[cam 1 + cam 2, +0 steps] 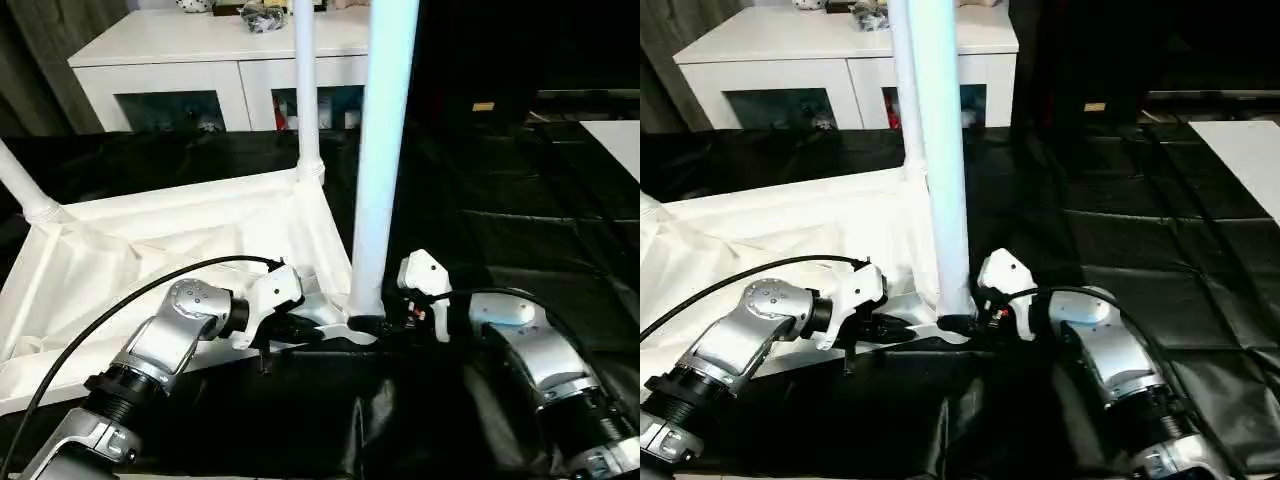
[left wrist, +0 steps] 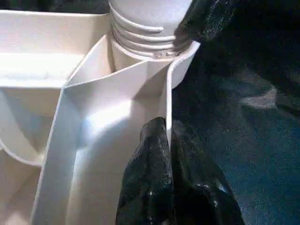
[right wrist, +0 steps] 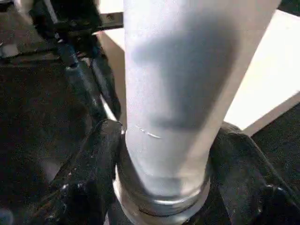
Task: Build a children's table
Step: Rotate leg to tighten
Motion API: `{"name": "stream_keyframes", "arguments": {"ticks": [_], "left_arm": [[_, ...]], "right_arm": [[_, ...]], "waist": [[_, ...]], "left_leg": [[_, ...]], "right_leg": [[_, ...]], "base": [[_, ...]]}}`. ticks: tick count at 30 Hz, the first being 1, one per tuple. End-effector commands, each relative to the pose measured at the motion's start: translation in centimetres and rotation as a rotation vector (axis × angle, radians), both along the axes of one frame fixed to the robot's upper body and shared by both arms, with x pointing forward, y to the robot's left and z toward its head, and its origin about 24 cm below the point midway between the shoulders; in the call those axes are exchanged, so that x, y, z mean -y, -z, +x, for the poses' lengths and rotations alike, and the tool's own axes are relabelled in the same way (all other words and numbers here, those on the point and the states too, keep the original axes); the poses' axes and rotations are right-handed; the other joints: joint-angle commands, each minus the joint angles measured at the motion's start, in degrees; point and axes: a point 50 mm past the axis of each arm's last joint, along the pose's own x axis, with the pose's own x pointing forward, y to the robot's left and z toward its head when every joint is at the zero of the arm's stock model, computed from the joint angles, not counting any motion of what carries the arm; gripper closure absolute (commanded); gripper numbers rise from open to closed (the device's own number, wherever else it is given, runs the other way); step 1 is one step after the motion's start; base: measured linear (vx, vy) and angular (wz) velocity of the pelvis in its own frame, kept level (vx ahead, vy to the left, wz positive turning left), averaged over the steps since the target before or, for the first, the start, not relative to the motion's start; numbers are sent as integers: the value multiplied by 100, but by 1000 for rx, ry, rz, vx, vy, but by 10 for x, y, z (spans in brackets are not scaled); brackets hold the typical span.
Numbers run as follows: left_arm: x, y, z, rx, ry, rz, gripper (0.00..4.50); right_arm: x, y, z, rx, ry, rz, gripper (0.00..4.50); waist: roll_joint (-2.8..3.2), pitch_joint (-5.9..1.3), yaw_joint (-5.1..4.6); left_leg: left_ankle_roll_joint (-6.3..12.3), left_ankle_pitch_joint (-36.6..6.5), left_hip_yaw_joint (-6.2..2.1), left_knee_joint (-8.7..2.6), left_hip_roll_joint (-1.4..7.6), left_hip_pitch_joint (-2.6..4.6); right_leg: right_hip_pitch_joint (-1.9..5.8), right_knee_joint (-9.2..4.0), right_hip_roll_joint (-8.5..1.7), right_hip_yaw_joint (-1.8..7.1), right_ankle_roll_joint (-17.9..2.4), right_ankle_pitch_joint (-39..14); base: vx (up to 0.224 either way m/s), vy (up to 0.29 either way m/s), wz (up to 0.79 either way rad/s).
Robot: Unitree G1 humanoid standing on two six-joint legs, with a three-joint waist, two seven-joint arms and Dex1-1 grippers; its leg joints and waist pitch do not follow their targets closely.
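Tabletop: lay upside down on the black cloth, ribs facing up, in front of the cabinet.
Legs: three counted, all pointing up from corner sockets.
Near leg: upright, long axis vertical, at the tabletop's near corner.
Left gripper: pinched shut on the tabletop's rim beside that corner.
Right gripper: fingers clasped around the near leg's base.

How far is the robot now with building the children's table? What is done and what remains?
Done: the far leg and the left leg stand in corner sockets of the upturned tabletop. In hand: the right gripper clasps the near leg at its threaded base, seated in its socket; the left gripper pinches the tabletop's rim beside it. Left: finish this leg. A fourth leg I cannot judge.
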Motion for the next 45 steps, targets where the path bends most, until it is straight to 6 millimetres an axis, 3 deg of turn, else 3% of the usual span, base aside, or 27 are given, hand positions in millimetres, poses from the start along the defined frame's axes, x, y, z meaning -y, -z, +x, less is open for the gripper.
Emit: {"name": "stream_keyframes", "arguments": {"ticks": [1, 3, 7, 12, 16, 18, 20, 23, 24, 25, 27, 29, 32, 35, 36, 37, 38, 41, 45], "left_arm": [[0, 10, 3, -26, -80, 33, 450], [3, 13, 11, 0, -169, 42, 450], [12, 20, 27, 48, -382, 69, 450], [24, 24, 37, 69, -529, 104, 450], [36, 23, 40, 86, -541, 106, 450], [38, 22, 41, 90, -531, 109, 450], [39, 21, 42, 97, -516, 113, 450], [37, 19, 42, 100, -487, 115, 450], [36, 18, 41, 97, -468, 113, 450], [35, 17, 40, 101, -437, 107, 450], [30, 16, 35, 93, -370, 107, 450], [27, 15, 29, 84, -300, 100, 450], [15, 15, 21, 54, -235, 92, 450], [9, 15, 15, 50, -166, 76, 450], [4, 15, 8, 16, -101, 68, 450], [4, 14, 2, 2, -39, 45, 450], [3, 13, 1, -6, -28, 40, 450], [3, 8, -10, -39, 88, -5, 450], [3, 7, -13, -52, 121, 6, 450]], "right_arm": [[11, 19, 4, -57, 172, -56, 194], [10, 25, 7, -67, 284, -46, 194], [3, 38, 13, -90, 606, -15, 194], [-7, 54, 13, -128, 918, -54, 194], [-24, 54, 14, -102, 928, -83, 194], [-30, 47, 17, -103, 902, 13, 194], [-33, 36, 20, -84, 860, 101, 124], [-30, 24, 24, -11, 820, 108, 110], [-28, 19, 26, -2, 790, 121, 96], [-24, 15, 27, 22, 753, 110, 84], [-18, 9, 25, 40, 649, 92, 84], [-13, 5, 21, 21, 554, 103, 84], [-1, -1, 13, 84, 376, 40, 84], [5, -4, 8, 104, 291, 22, 84], [10, -7, 3, 81, 229, 45, 84], [12, -9, 0, 65, 190, 54, 84], [13, -9, -1, 59, 173, 57, 84], [17, -10, -9, 25, 47, 50, 84], [15, -10, -10, 15, 2, 58, 84]], "waist": [[-65, -267, -30], [-71, -241, -63], [-92, -213, -140], [-79, -200, -195], [-88, -189, -202], [-92, -178, -206], [-59, -192, -215], [-74, -233, -199], [-84, -251, -216], [-94, -259, -228], [-102, -262, -265], [-116, -262, -270], [-113, -298, -246], [-84, -350, -194], [-83, -380, -185], [-107, -384, -177], [-92, -386, -150], [-65, -381, -77], [-47, -308, 8]], "left_leg": [[335, -1209, -79, -401, 262, 44], [127, -1568, -90, -426, 243, 84], [-43, -1872, -133, -471, 220, 87], [-87, -2219, -172, -500, 196, 110], [-109, -2446, -185, -524, 190, 154], [-78, -2602, -194, -531, 183, 163], [-48, -2692, -215, -560, 189, 147], [-2, -2416, -210, -595, 218, 96], [49, -2097, -207, -600, 209, 12], [84, -2010, -199, -594, 211, -6], [208, -2001, -160, -547, 212, 18], [322, -1904, -164, -536, 221, -21], [458, -1502, -112, -468, 232, -13], [653, -906, -81, -395, 239, -6], [809, -523, -84, -362, 250, -26], [877, -414, -80, -348, 255, -39], [983, -300, -83, -334, 254, -35], [1019, -360, -78, -334, 290, -4], [678, -1068, -62, -404, 320, 41]], "right_leg": [[225, -405, -419, 220, -1467, -960], [198, -481, -430, 229, -1259, -1730], [172, -538, -424, 223, -956, -2379], [109, -635, -445, 220, -638, -2985], [56, -696, -438, 213, -502, -3154], [42, -717, -440, 205, -449, -3250], [68, -721, -448, 176, -401, -3184], [135, -666, -445, 181, -555, -2437], [206, -595, -452, 183, -749, -1840], [218, -585, -455, 182, -789, -1722], [184, -596, -462, 186, -930, -1711], [224, -587, -480, 195, -974, -1705], [215, -555, -489, 193, -1143, -1324], [235, -471, -478, 151, -1440, -466], [280, -367, -469, 134, -1618, 252], [283, -347, -464, 138, -1626, 461], [275, -318, -460, 125, -1663, 663], [254, -312, -447, 103, -1705, 518], [191, -385, -441, 115, -1596, -457]], "base": [[0, 0, 0], [0, 0, 0], [0, 0, 0], [-11, 3, -1], [0, 0, 0], [0, 0, 0], [0, 0, 0], [0, 0, 0], [0, 0, 0], [0, 0, 0], [0, 0, 0], [0, 0, 0], [40, -29, 2], [68, -40, 5], [72, -31, 4], [67, -14, 2], [0, 0, 0], [0, 0, 0], [0, 0, 0]]}}
